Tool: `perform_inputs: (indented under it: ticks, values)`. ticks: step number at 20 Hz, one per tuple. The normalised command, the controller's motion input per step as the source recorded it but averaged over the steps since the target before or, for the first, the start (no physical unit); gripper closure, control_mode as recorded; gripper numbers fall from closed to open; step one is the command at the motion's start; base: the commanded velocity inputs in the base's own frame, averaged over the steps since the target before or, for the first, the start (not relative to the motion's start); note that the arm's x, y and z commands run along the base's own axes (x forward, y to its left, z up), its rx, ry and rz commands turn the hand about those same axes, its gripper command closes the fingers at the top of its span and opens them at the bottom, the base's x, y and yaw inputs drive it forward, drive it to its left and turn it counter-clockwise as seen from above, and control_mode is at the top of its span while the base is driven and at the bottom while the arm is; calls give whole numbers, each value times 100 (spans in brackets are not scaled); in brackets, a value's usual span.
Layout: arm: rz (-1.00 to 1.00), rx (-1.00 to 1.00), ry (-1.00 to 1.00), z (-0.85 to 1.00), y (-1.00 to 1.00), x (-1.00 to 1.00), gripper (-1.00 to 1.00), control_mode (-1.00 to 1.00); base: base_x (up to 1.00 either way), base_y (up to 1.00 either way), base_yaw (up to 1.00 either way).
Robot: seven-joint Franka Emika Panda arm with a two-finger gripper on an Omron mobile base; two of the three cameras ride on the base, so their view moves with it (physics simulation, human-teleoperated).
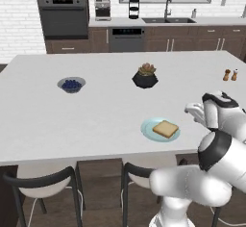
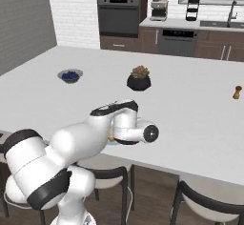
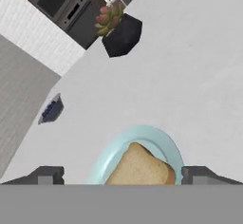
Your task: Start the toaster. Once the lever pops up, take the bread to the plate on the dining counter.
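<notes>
A square golden-tan slice of bread [image 1: 165, 129] lies flat on the round pale blue plate [image 1: 150, 131], which sits near the front edge of the white dining counter [image 1: 96, 110]. My gripper [image 3: 122, 175] hangs up and to the right of the bread with its jaws spread wide, a dark fingertip [image 3: 45, 175] on either side and nothing between them. From the left base view the gripper [image 1: 193, 110] sits slightly right of the plate. In the right base view my arm covers most of the plate [image 2: 111, 137]. The toaster is out of view.
A small bowl of blue berries [image 1: 71, 84] stands at the counter's left. A plant in a black pot [image 1: 145, 76] is behind the plate, and two shakers [image 1: 230, 74] are at the far right. Dark-framed chairs [image 1: 43, 182] tuck under the front edge.
</notes>
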Motion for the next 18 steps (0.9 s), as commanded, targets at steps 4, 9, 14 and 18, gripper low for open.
perform_inputs:
  ticks: [4, 9, 14, 18]
  values:
    - [-1, 0, 13, 100, 0, -92, -100, -100, 0, 0, 0]
    - [0, -1, 20, 100, 7, -87, -100, -100, 0, 0, 0]
    - [0, -7, 23, 89, 1, -89, -100, -100, 0, 0, 0]
    - [-2, -11, 28, 26, 0, -97, -100, -100, 0, 0, 0]
